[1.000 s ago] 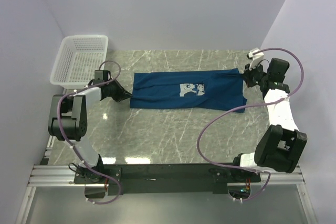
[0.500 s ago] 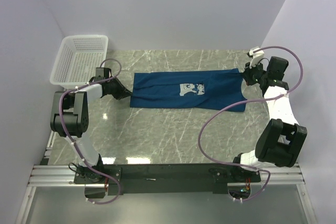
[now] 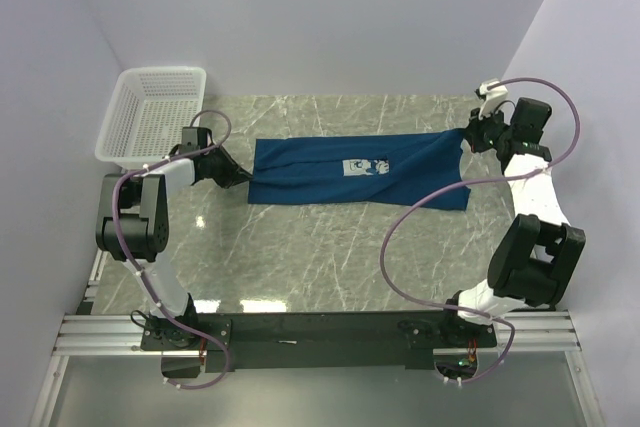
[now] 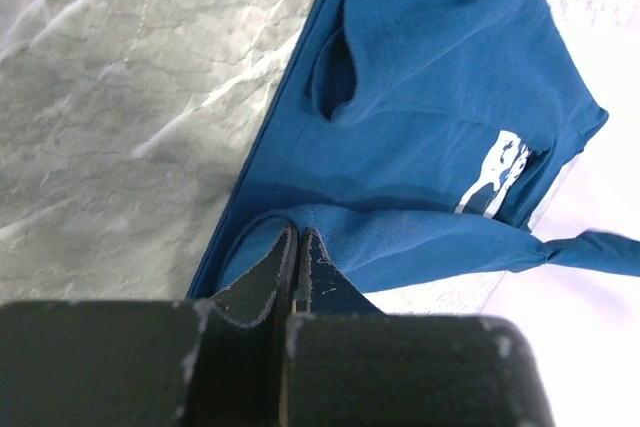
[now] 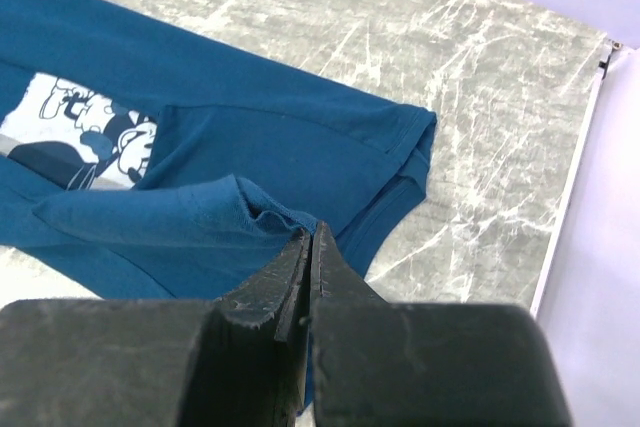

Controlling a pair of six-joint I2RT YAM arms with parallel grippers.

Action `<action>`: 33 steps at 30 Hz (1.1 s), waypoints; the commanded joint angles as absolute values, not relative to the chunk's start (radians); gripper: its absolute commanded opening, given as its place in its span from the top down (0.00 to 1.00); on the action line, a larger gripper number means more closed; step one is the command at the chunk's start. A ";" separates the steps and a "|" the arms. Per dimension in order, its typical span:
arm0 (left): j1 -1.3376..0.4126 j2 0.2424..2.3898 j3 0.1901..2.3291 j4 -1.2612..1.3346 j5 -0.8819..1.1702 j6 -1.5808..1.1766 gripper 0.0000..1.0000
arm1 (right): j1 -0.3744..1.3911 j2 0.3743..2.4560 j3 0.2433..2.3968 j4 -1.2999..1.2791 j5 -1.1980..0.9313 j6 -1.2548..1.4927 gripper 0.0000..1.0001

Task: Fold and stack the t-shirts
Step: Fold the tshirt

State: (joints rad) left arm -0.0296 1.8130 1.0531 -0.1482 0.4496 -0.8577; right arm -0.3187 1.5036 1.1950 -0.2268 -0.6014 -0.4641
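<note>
The dark blue t-shirt (image 3: 350, 169) lies folded lengthwise across the far half of the marble table, its pale cartoon print (image 3: 365, 167) partly covered by a fold. My left gripper (image 3: 240, 176) is shut on the shirt's left edge (image 4: 330, 237). My right gripper (image 3: 466, 137) is shut on the shirt's right upper edge (image 5: 250, 212) and holds it raised above the layer below. The print also shows in the right wrist view (image 5: 80, 137) and in the left wrist view (image 4: 495, 172).
A white plastic mesh basket (image 3: 153, 114) stands at the far left corner, just behind the left arm. The table's right edge and side wall (image 5: 590, 177) are close to the right gripper. Purple cables loop over both arms.
The right gripper has moved slightly back with the shirt's right edge, pulling a fold over the print. The left gripper has shifted slightly with its edge.
</note>
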 commanded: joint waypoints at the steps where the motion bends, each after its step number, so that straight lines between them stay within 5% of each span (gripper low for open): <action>1: -0.026 1.821 1.100 -0.138 0.469 -0.844 0.99 | -0.327 1.523 1.255 -0.184 -0.594 -0.443 1.00; 23: -0.026 1.841 1.149 -0.146 0.469 -0.844 0.95 | -0.321 1.600 1.313 -0.209 -0.598 -0.436 1.00; 33: -0.025 1.655 1.092 -0.026 0.489 -0.761 0.62 | -0.301 1.611 1.307 -0.245 -0.621 -0.466 1.00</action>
State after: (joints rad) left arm -0.0292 1.7905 1.0981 -0.1192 0.4740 -0.8242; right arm -0.3107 1.6138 1.2736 -0.2489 -0.5964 -0.4469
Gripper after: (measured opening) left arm 0.345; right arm 0.009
